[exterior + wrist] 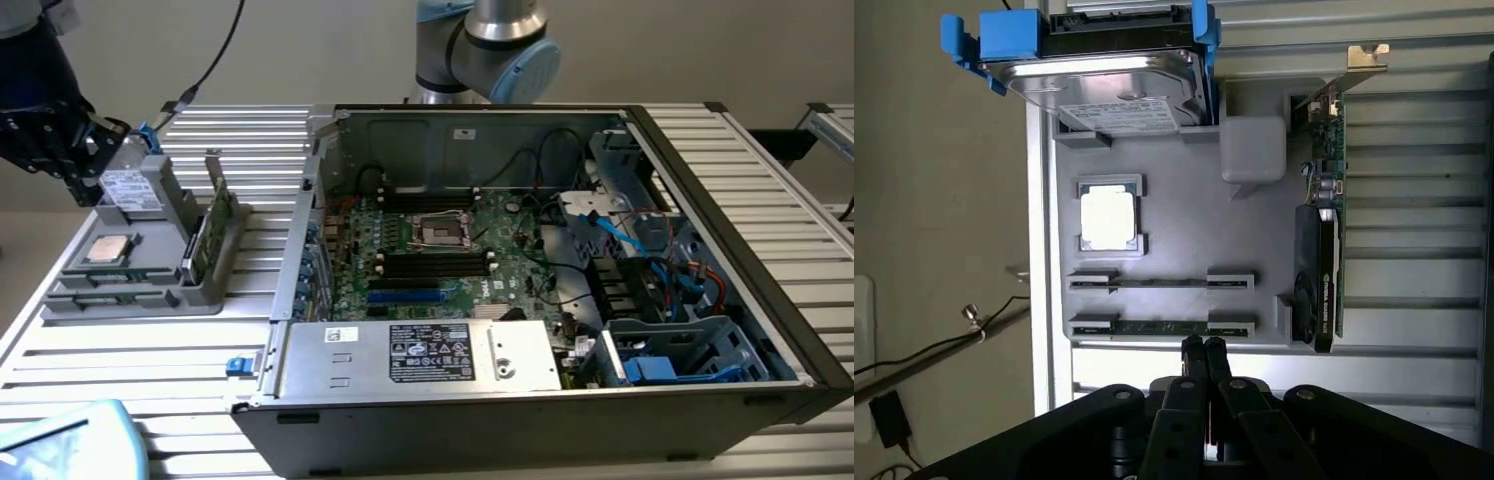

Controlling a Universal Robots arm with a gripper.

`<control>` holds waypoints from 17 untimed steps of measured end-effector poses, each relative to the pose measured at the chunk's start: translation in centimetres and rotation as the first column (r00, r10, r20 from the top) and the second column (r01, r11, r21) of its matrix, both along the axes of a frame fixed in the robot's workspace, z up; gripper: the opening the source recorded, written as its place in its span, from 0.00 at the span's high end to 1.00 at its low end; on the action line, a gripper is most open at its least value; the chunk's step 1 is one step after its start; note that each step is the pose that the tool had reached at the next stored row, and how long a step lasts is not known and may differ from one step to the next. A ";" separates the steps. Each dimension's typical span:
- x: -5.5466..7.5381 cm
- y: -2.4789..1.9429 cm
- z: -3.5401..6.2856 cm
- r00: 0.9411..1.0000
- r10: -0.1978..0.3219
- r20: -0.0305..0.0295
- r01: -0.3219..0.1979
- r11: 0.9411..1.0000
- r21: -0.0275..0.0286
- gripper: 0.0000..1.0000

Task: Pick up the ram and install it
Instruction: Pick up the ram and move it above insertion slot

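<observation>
Jaws clenched on nothing, hanging over the parts tray.
At the exterior view's left I hover above the grey tray on the ribbed surface. The ram stands on edge in a tray slot, untouched, near the processor. The graphics card stands at the tray's edge, and the open computer case sits further right.
</observation>
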State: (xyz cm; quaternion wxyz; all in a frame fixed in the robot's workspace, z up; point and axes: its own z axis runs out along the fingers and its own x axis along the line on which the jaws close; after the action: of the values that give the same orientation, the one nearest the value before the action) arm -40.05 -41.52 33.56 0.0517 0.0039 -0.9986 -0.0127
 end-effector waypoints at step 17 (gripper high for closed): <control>0.0 0.00 -1.24 0.952 0.305 0.003 -0.305 0.952 0.016 0.90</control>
State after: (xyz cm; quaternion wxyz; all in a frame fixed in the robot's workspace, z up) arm -40.06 -41.52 32.31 0.0527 0.1585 -0.9859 -0.0125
